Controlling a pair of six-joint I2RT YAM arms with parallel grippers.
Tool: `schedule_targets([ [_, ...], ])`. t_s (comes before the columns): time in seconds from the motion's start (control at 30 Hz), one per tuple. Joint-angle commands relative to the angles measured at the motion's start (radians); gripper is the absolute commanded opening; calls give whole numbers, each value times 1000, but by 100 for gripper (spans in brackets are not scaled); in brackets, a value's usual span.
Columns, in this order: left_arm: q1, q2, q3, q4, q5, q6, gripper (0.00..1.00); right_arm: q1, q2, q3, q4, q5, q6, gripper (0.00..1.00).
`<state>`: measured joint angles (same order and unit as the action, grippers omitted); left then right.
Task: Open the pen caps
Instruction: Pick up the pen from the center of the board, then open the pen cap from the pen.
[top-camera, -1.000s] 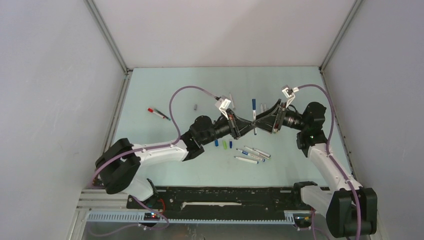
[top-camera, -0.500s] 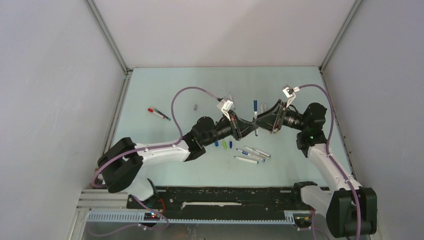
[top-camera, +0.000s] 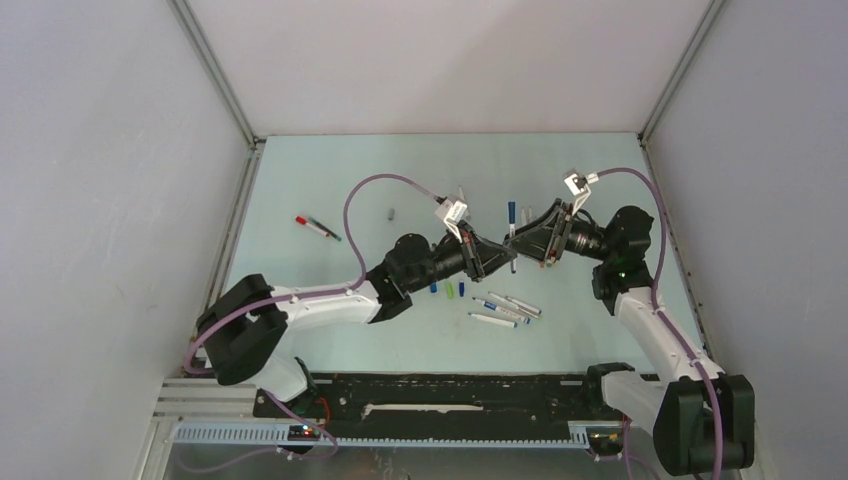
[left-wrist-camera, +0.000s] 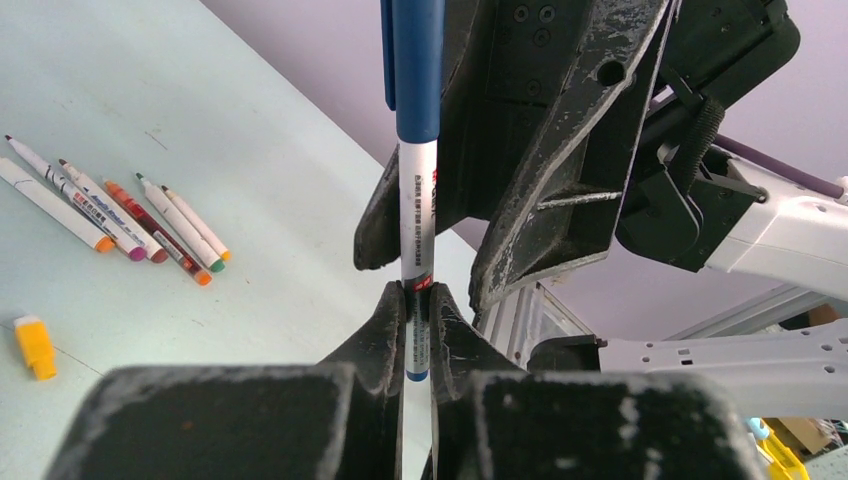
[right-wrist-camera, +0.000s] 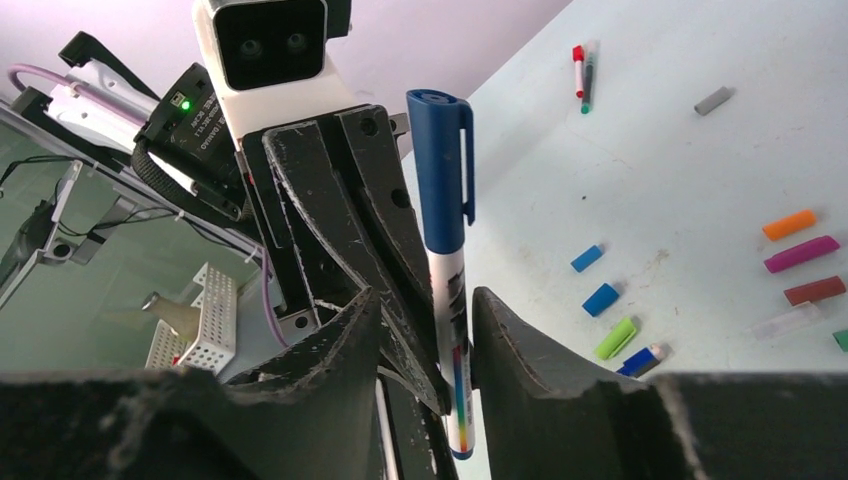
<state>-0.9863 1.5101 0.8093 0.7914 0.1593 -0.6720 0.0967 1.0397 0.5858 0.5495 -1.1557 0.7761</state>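
A white pen with a blue pen cap on its top stands upright above the table's middle. My left gripper is shut on the lower end of its barrel. My right gripper faces it with jaws on either side of the pen below the blue cap. One finger is next to the barrel, and a gap shows at the other. In the top view both grippers meet at the pen. Loose caps lie on the table.
Several uncapped pens lie near the front middle, with blue and green caps to their left. A red pen and a green pen lie at the far left, a grey cap beside them. A yellow cap lies apart.
My left arm has carried the pen a little right, toward the right gripper. The right gripper's jaws have narrowed around the barrel.
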Motion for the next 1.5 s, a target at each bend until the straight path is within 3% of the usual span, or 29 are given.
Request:
schedule_targets([
  [0.0,-12,5,69,39,-8,28,1,10,2,3,29,-18,-15,39],
  [0.13,-15,4,72,39,-7,28,1,10,3,3,27,-19,-21,28],
  [0.27,-17,-3,71,36,-9,29,2,10,5,3,21,-24,-42,2],
  [0.5,-18,-105,43,-63,-49,85,23,3,2,10,10,-65,-86,0],
  [0.6,-18,-197,-10,-96,-118,131,52,3,2,25,-29,-101,-148,0],
  [0.73,-18,-314,-78,-130,-211,169,73,10,7,43,-82,-173,-237,0],
  [0.83,-17,-375,-102,-133,-294,181,98,23,7,49,-136,-224,-327,0],
  [0.9,-16,-390,-111,-133,-363,147,100,34,3,57,-183,-246,-384,0],
  [1.17,-9,-303,-33,-104,-228,46,99,41,23,70,-249,-256,-444,0],
  [1.47,-10,-173,13,6,-169,-45,82,42,39,72,-252,-257,-441,0],
])
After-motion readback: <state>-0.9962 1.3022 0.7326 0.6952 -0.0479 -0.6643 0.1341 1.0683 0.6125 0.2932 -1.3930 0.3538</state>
